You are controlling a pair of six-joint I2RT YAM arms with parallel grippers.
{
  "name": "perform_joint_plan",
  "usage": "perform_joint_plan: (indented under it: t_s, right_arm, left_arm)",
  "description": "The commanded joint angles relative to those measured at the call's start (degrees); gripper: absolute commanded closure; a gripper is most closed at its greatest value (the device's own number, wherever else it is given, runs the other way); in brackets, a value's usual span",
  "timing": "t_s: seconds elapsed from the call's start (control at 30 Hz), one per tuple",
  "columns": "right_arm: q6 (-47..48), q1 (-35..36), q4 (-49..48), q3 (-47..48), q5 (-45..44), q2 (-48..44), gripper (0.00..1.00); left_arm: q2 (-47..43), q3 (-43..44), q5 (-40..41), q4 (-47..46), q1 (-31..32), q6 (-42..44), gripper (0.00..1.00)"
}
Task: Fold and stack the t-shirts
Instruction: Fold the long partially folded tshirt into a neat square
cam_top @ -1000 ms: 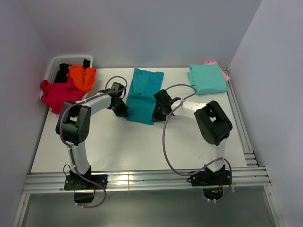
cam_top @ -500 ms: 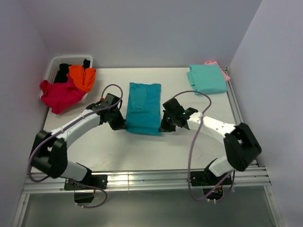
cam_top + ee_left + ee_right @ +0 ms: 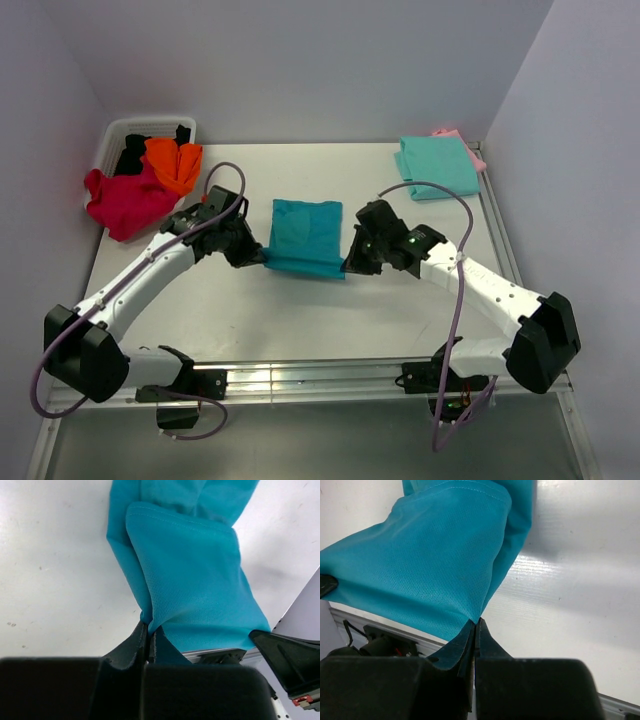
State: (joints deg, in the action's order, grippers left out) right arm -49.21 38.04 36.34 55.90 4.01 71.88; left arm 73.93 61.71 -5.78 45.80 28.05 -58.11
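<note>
Shirt (image 3: 305, 235) at table (image 3: 250, 310) ctr, basket (image 3: 112, 135) rear-L.

Bright, even light; glare on table (image 3: 545, 570) (wrist cams sharp).

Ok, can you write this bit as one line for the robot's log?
step: folding teal-blue t-shirt | left gripper: shut on near-left corner | right gripper: shut on near-right corner | near edge: lifted

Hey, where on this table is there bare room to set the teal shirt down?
Bare table lies between the teal shirt and the near edge, and at the far middle, between the orange shirt and the mint shirt. Crowded: the far-left corner, with basket, crimson shirt and orange shirt; the mint shirt fills the far-right corner.
</note>
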Motion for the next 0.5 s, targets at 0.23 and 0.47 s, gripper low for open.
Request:
perform_joint_plan:
  t_s: [0.23,0.47]
  right_arm:
    - [9.21,-5.94,8.93,14.29,-7.52,13.95,1.0]
    - [15.9,-16.4,20.72,52.14,-11.8,45.59,0.23]
  left_arm:
    - [14.44,16.21,6.31,1.49,-4.49,6.6,1.0]
    - [50.39,59.16,3.59,6.75,-13.28,15.29,0.01]
